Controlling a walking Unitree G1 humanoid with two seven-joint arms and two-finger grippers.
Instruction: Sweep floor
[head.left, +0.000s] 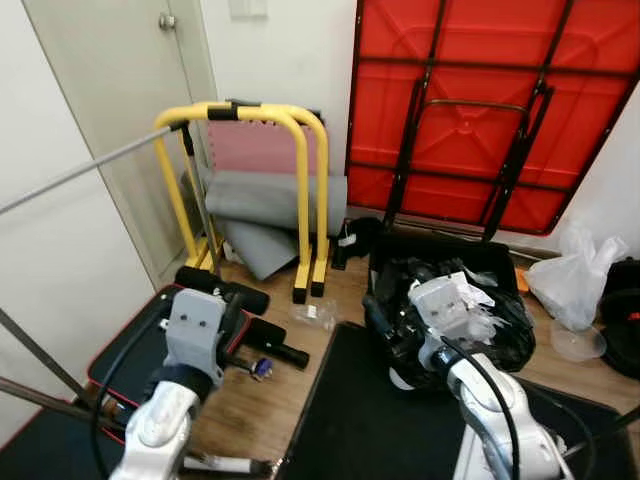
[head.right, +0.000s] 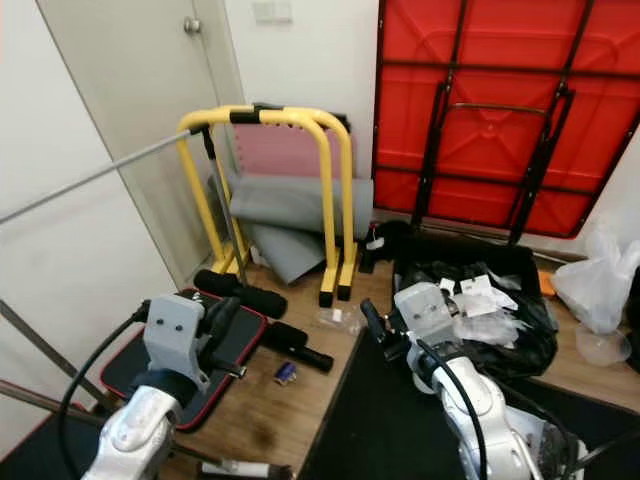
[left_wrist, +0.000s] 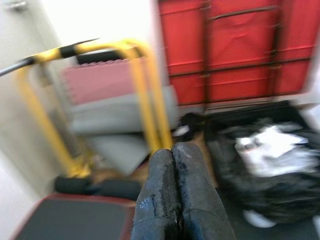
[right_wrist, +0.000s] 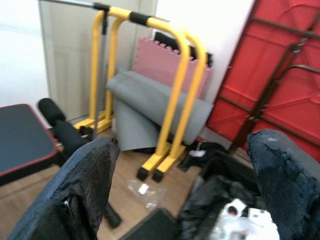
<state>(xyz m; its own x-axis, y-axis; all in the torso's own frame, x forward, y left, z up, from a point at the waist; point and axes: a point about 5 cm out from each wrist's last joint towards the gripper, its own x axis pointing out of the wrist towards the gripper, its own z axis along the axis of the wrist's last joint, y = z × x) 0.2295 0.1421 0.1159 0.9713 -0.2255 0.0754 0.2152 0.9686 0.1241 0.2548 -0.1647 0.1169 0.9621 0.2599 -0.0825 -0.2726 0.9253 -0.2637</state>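
A bare strip of wooden floor (head.left: 262, 410) runs between a black bench pad and a black mat. On it lie a crumpled clear wrapper (head.left: 316, 315) and a small blue scrap (head.left: 262, 368). My left gripper (left_wrist: 172, 150) is held out over the bench pad's edge, shut with its two fingers pressed together and nothing between them. My right gripper (right_wrist: 185, 145) hangs open with its fingers spread wide, in front of a black bin (head.left: 450, 300) lined with a black bag and full of rubbish. A thin grey pole (head.left: 80, 170) slants across the left.
Yellow parallel bars (head.left: 300, 190) stand ahead with a grey rolled mat (head.left: 270, 200) and pink foam tiles (head.left: 260, 145) behind. A red folded table (head.left: 480, 110) leans on the wall. Bench pad (head.left: 140, 355) at left, black mat (head.left: 370, 420) at right, white plastic bag (head.left: 575, 275) far right.
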